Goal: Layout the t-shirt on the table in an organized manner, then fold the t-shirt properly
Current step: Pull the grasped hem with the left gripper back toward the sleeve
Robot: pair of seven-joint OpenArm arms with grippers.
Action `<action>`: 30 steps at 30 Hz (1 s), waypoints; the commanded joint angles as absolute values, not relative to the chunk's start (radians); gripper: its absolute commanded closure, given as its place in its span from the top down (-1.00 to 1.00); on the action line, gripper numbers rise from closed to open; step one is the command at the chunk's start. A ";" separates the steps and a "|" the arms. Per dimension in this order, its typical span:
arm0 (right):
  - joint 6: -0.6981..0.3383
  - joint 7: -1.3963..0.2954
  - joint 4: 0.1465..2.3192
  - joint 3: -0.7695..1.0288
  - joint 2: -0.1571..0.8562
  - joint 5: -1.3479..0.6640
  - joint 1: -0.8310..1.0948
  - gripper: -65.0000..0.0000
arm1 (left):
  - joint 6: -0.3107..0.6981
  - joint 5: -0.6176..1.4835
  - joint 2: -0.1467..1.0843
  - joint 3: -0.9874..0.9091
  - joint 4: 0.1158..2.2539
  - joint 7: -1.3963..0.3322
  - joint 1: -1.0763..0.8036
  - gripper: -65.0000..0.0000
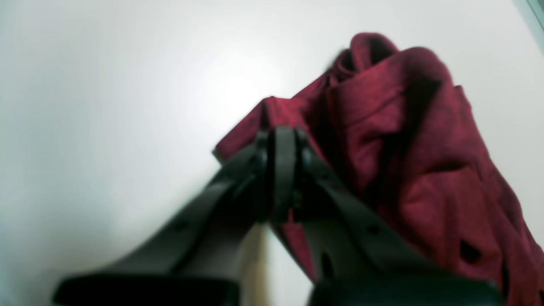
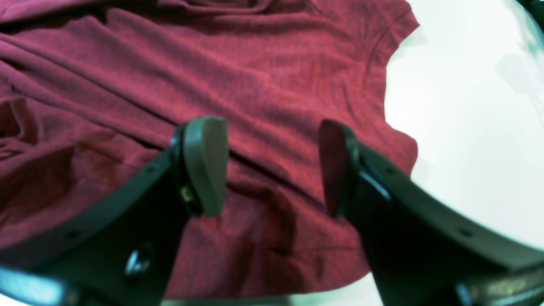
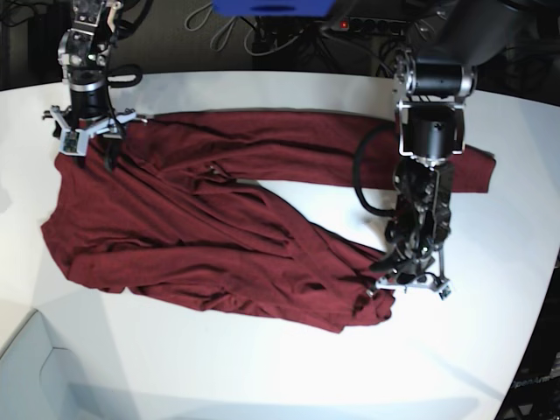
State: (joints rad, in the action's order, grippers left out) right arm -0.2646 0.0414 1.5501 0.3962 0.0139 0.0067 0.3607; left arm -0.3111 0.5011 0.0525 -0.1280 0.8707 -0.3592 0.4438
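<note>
T-shirt (image 3: 201, 236) sprawls wrinkled across the white counter (image 3: 262, 376) — left end effector (image 1: 282, 170), reaching low at 4 o'clock, pinches its hem; right end effector (image 2: 272, 165) hovers spread at 10 o'clock.

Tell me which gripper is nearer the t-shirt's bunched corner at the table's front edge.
Left. The left gripper is shut on that bunched corner of the t-shirt. The right gripper hangs open over the far opposite end, above the table.

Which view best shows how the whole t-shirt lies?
The base view: the t-shirt spreads rumpled across the table, edges visible. The left wrist view shows one bunched corner; the right wrist view only close-up fabric.
</note>
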 commanded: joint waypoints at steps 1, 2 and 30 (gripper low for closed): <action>-0.259 0.068 1.566 0.400 0.021 -0.002 0.358 0.05 | -0.309 0.499 0.054 -0.127 0.900 -0.343 0.473 -1.00; -0.259 0.068 1.566 0.400 0.021 -0.002 0.358 0.05 | -0.309 0.501 0.054 -0.128 0.912 -0.344 0.472 -1.00; -0.305 0.068 1.458 0.398 0.024 -0.002 0.297 0.05 | -0.303 0.874 0.278 -0.377 1.377 -0.340 -0.025 -1.00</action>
State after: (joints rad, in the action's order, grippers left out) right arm -0.2924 0.0395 1.4422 0.3962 0.0162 0.0071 0.3084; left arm -0.3088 0.8581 0.2630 -0.3714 1.3586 -0.3573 -0.0387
